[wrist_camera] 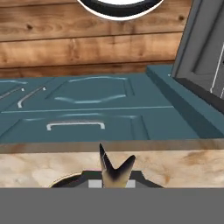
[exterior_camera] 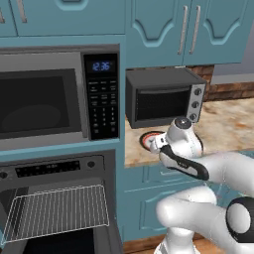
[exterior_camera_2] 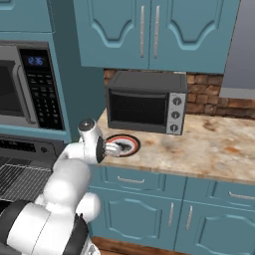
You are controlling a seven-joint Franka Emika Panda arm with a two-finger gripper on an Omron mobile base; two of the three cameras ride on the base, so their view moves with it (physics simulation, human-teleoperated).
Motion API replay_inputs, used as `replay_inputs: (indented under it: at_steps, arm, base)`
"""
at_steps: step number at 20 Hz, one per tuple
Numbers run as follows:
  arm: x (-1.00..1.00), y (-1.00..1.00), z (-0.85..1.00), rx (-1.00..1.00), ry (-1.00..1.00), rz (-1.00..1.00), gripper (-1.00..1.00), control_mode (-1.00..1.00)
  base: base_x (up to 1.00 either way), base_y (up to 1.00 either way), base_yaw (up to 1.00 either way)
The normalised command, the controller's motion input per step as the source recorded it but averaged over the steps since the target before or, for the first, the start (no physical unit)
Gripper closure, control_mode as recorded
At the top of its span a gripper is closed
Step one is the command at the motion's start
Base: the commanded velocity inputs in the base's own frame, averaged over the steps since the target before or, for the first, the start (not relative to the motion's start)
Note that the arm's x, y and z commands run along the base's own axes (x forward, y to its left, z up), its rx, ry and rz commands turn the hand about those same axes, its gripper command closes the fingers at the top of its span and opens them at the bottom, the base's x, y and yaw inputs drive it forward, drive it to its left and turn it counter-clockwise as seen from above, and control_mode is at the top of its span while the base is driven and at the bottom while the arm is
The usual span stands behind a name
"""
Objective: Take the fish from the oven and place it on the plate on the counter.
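My gripper (wrist_camera: 113, 180) hangs low over the counter (wrist_camera: 183, 168), not holding the fish (wrist_camera: 114, 169), whose brown forked tail sticks up just beyond the dark fingertips. Under it a sliver of the plate (wrist_camera: 61, 181) shows. In the left base view the hand and gripper (exterior_camera: 155, 144) cover most of the red-rimmed plate (exterior_camera: 146, 138) near the counter's (exterior_camera: 228, 126) left end. From the right, the gripper (exterior_camera_2: 116, 148) sits on the plate's (exterior_camera_2: 128, 144) left side. The oven (exterior_camera: 54, 168) stands open at lower left, and its wire rack (exterior_camera: 57, 211) is bare.
A black toaster oven (exterior_camera: 163, 96) (exterior_camera_2: 147, 102) stands just behind the plate. The keypad microwave (exterior_camera: 49, 99) is built in above the oven. Teal drawers (wrist_camera: 87, 109) run under the counter, and the open oven door (wrist_camera: 205, 65) juts out beside them.
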Motion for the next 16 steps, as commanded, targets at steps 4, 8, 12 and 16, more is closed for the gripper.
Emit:
replay_inputs:
  at_steps: [4,8,12,16]
  arm:
    - [0.87,-0.27,0.00,0.00,0.23,0.01,1.00,-1.00]
    - [0.96,-0.40,0.04,0.00,0.12,0.10,1.00,-1.00]
    - [0.93,-0.39,-0.09,0.04,0.00,0.17,1.00,-1.00]
    - [0.22,-0.12,-0.24,0.03,0.00,0.38,1.00,-1.00]
  base:
    - [0.00,0.00,0.00]
    - [0.00,0.00,0.00]
    - [0.00,0.00,0.00]
    - [0.00,0.00,0.00]
